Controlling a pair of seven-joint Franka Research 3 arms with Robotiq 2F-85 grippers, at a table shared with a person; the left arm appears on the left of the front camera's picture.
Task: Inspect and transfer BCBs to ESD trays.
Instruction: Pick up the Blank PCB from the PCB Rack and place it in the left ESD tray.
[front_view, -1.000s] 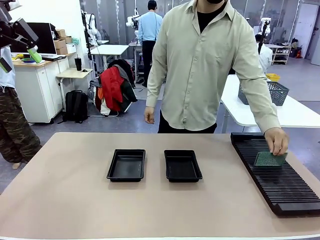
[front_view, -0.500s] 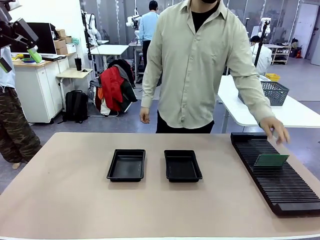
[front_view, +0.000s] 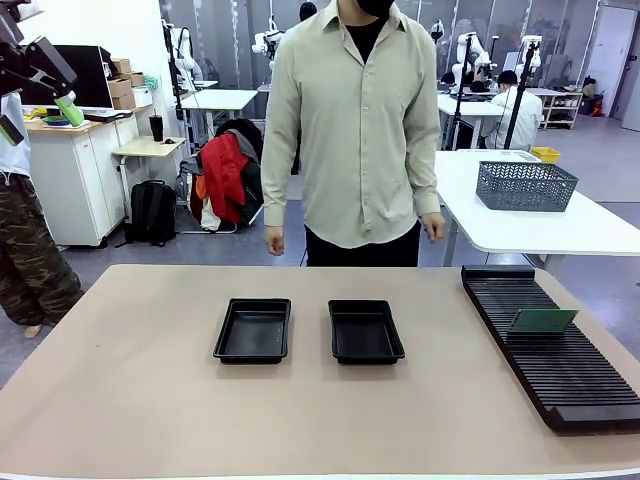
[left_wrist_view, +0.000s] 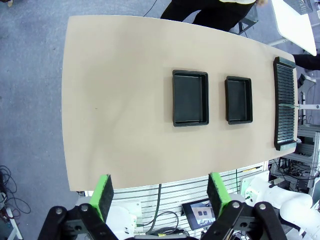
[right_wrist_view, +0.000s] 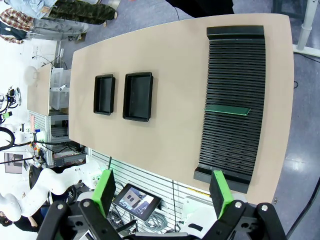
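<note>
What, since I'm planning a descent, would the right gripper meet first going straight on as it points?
Probably bare table between an ESD tray and the black rack; nothing intervenes. The right gripper hangs high, so the spot is uncertain.

The front view's right edge cuts off the rack (front_view: 560, 370), whose slot hides the lower edge of the BCB (front_view: 543, 320)
</note>
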